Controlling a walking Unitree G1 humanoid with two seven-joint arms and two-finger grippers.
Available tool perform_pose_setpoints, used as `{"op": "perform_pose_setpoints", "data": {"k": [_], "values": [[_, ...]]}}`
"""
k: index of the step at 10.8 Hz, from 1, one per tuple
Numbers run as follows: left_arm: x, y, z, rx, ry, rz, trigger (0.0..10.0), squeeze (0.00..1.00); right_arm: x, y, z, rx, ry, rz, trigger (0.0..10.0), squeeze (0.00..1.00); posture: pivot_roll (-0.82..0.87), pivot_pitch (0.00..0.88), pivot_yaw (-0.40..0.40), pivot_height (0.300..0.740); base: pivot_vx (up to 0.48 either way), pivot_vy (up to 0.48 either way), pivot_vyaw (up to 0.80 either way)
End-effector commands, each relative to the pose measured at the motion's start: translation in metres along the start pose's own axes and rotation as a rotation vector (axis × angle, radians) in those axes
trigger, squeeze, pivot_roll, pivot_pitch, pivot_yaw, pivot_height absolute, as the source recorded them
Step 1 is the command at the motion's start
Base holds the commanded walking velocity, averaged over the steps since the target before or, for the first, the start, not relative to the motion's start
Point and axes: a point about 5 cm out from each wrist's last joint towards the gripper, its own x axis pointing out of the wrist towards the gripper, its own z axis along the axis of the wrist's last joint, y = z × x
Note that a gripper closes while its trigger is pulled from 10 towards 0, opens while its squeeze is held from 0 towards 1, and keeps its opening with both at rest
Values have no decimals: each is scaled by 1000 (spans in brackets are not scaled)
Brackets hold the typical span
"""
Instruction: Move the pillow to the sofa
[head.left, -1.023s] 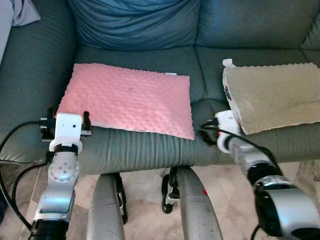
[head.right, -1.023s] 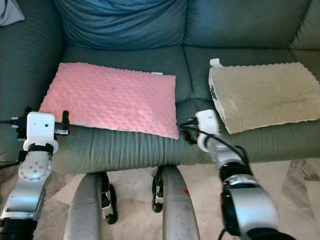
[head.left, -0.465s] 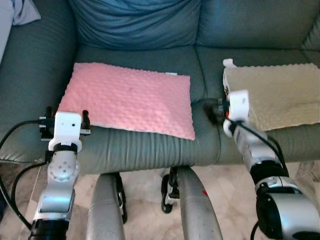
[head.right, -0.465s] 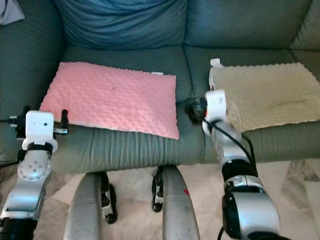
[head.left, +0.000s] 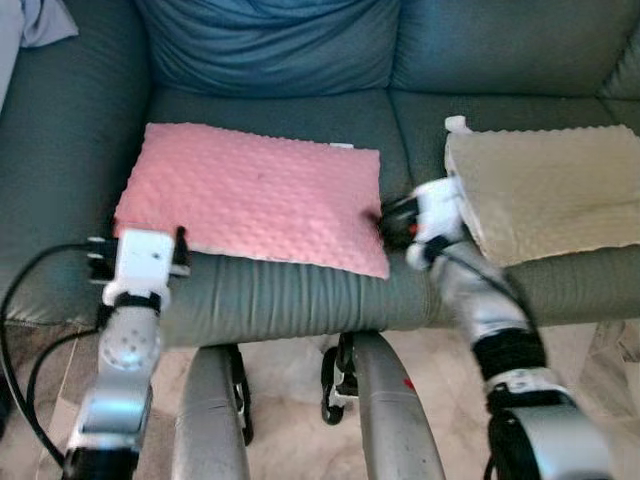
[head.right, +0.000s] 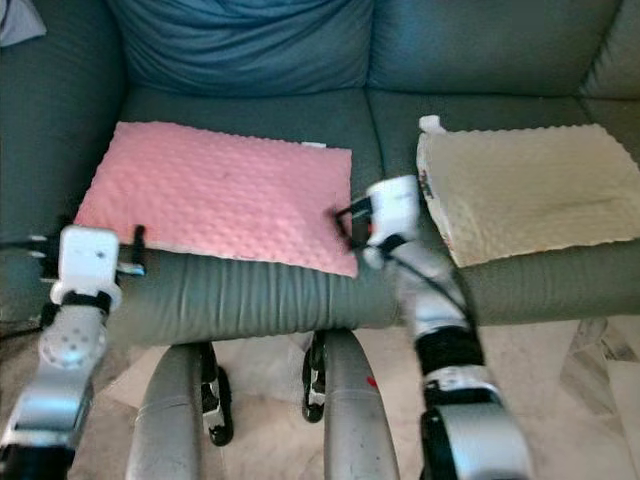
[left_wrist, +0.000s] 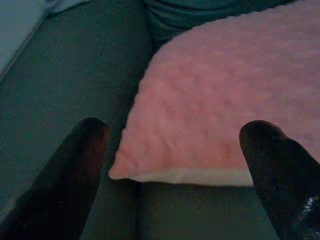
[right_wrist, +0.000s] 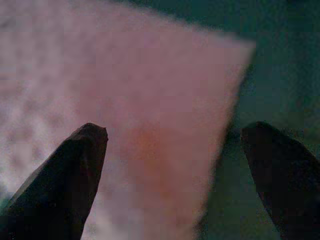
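Observation:
A pink dimpled pillow (head.left: 255, 205) lies flat on the left seat of a dark green sofa (head.left: 290, 290). My left gripper (head.left: 137, 238) is at the pillow's front left corner, open, and in the left wrist view its fingers (left_wrist: 82, 150) straddle that corner (left_wrist: 120, 172) without touching it. My right gripper (head.left: 385, 222) is at the pillow's right edge, about midway along it, also open. In the right wrist view one finger (right_wrist: 85, 150) lies over the pink surface (right_wrist: 125, 100) and the other over the sofa.
A beige dimpled pillow (head.left: 545, 185) with a white tag lies on the right seat. A blue back cushion (head.left: 270, 45) leans behind the pink pillow, and pale cloth (head.left: 40, 20) shows at the top left. My legs (head.left: 210, 420) stand on tiled floor (head.left: 290, 370) against the sofa's front.
My right gripper has swung left from the beige pillow's front corner, across the seat gap, to the pink pillow's right edge. The left gripper has shifted only slightly.

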Motion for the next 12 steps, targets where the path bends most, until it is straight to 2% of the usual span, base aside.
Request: {"op": "perform_pose_setpoints", "data": {"k": [1,2,4,6,7,8,9,10,11,12], "values": [[-8,1,-1,20,10,-8,10000,0,-2,0,-20,63,81,42,10000,1000,42,421,-84,644,0,0,0],[-10,1,-1,24,15,-12,10000,0,0,2,-26,75,117,70,10000,1000,49,431,-83,644,0,0,0],[-12,2,0,29,18,-23,10000,0,-2,-8,-39,80,192,20,10000,1000,68,453,-78,644,0,0,0],[-13,1,1,31,26,-32,10000,0,-19,-34,-62,122,310,-131,10000,988,75,463,-75,644,0,0,0],[-13,1,2,29,27,-30,10000,0,-29,-48,-68,135,334,-219,10000,800,81,462,-76,644,0,0,0],[-12,2,1,28,32,-23,10000,0,-35,-57,-69,123,346,-276,10000,565,83,461,-76,644,0,0,0],[-12,4,1,26,38,-12,10000,0,-38,-67,-66,95,346,-327,10000,420,82,452,-80,644,0,0,0],[-10,4,0,28,40,-6,10000,0,-37,-69,-60,94,315,-335,10000,267,81,444,-81,644,0,0,0],[-8,4,2,29,35,1,10000,0,-26,-65,-42,74,190,-301,10000,0,76,436,-82,644,0,0,0],[-6,2,1,28,36,1,10000,0,-22,-62,-34,23,143,-280,10000,0,71,425,-83,644,0,0,0]]}}
